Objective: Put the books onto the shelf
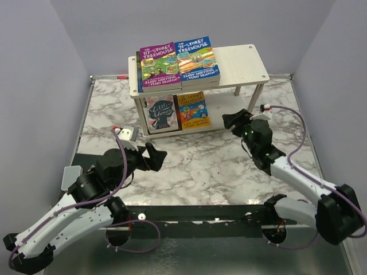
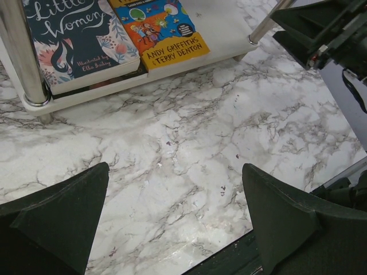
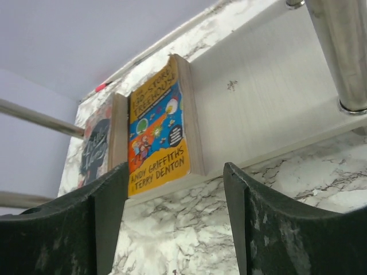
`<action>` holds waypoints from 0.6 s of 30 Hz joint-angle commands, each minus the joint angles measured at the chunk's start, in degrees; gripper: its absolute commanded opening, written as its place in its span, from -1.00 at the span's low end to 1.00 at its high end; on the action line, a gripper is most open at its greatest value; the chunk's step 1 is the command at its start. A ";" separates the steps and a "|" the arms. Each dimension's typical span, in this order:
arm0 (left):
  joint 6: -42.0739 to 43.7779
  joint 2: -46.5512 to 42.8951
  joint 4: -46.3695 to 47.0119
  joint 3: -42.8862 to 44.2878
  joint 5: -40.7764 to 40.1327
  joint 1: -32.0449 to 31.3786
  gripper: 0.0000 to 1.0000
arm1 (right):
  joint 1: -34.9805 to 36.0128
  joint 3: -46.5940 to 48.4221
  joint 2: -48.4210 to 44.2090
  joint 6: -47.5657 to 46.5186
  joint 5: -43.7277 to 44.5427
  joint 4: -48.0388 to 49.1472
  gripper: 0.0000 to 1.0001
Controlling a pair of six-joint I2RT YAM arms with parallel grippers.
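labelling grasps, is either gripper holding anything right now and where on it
Nothing is held. The left gripper and the right gripper are both open, with nothing between their fingers.

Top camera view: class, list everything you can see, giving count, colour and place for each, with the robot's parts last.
Shelf: one, white, two tiers, back centre of the table.
Purple book: one, top tier, left.
Blue book: one, top tier, right beside the purple book.
Dark book: one, "Little Women", lower tier, left.
Orange book: one, lower tier, right of the dark book.
Grey case: one, left edge of the table.
Table: one, grey-white marble.
Left arm: one, white and black, near left; jaws open, empty.
Right arm: one, white and black, near right; jaws open, empty, facing the lower tier.
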 commanded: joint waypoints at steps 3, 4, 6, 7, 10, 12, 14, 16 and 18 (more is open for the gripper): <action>1.06 -0.81 0.83 -0.42 -0.27 0.23 0.98 | 0.38 -2.35 -14.33 -10.18 -6.86 -12.73 0.58; 1.09 -0.99 0.84 -0.44 -0.38 0.18 0.98 | 0.37 -2.46 -16.41 -11.30 -7.68 -14.39 0.60; 1.05 -1.06 0.81 -0.45 -0.76 0.25 0.98 | 0.38 -2.45 -20.53 -12.74 -8.93 -17.80 0.68; 1.09 -1.21 0.83 -0.45 -0.87 0.25 0.98 | 0.38 -2.36 -22.40 -13.38 -9.71 -19.46 0.70; 1.01 -1.80 0.82 -0.60 -1.41 0.24 0.98 | 0.38 -1.87 -27.34 -14.56 -12.24 -24.36 0.76; 1.00 -2.11 0.83 -0.62 -1.96 0.23 0.98 | 0.37 -1.87 -30.17 -14.90 -14.40 -26.48 0.77; 1.05 -2.30 0.84 -0.62 -2.20 0.25 0.98 | 0.37 -2.15 -32.91 -15.08 -17.09 -28.14 0.78; 1.08 -2.23 0.86 -0.62 -2.21 0.24 0.98 | 0.37 -2.59 -35.66 -15.34 -22.17 -28.94 0.78; 1.10 -2.05 0.92 -0.62 -2.14 0.20 0.98 | 0.38 -2.63 -37.96 -15.35 -26.74 -29.82 0.78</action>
